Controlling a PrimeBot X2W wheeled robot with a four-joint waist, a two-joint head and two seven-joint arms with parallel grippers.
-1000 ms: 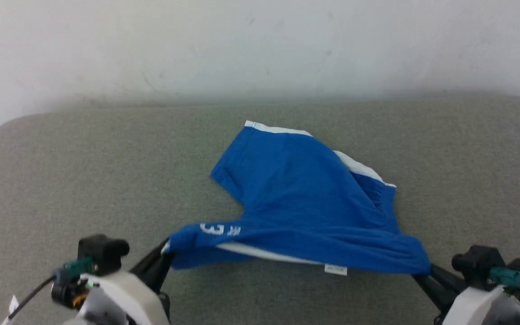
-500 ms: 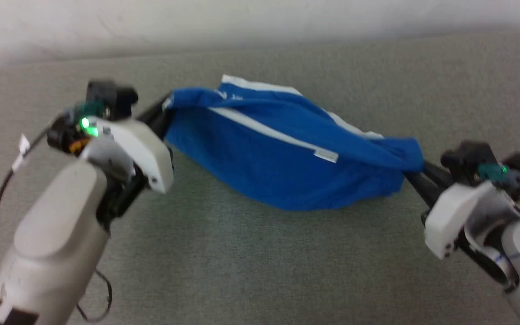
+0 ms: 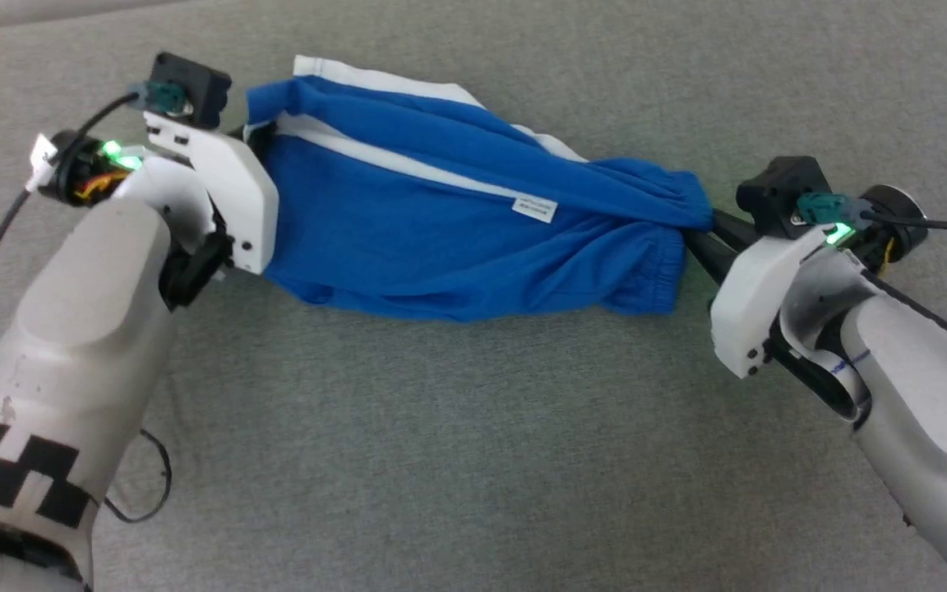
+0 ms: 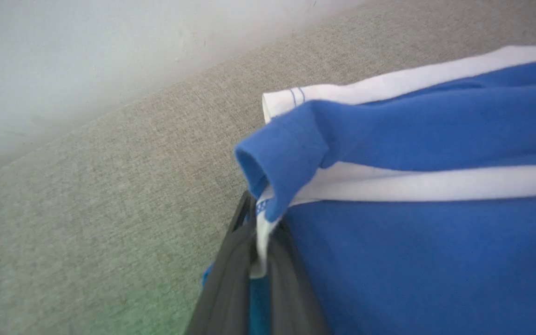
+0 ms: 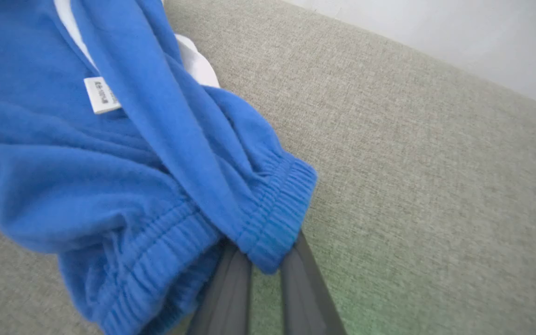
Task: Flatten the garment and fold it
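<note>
- Head view: the left gripper (image 3: pixel 245 138) and the right gripper (image 3: pixel 702 238) have swung the garment (image 3: pixel 441 238) down and forward over the grey surface (image 3: pixel 441 444). A second ago its pinched edge hung higher before them. Now it stretches between them, still bunched, so flattening seems underway and folding not begun.
- Left wrist view: the left gripper (image 4: pixel 257 232) clamps tight on a white-striped hem corner (image 4: pixel 268 204) at its tips.
- Right wrist view: the right gripper (image 5: pixel 265 274) nips the elastic waistband (image 5: pixel 279 209) at its tips, and cloth sags to its left.

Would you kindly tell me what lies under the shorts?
Grey cloth surface shows around the shorts; the patch directly beneath them is covered, so anything there cannot be seen.
</note>
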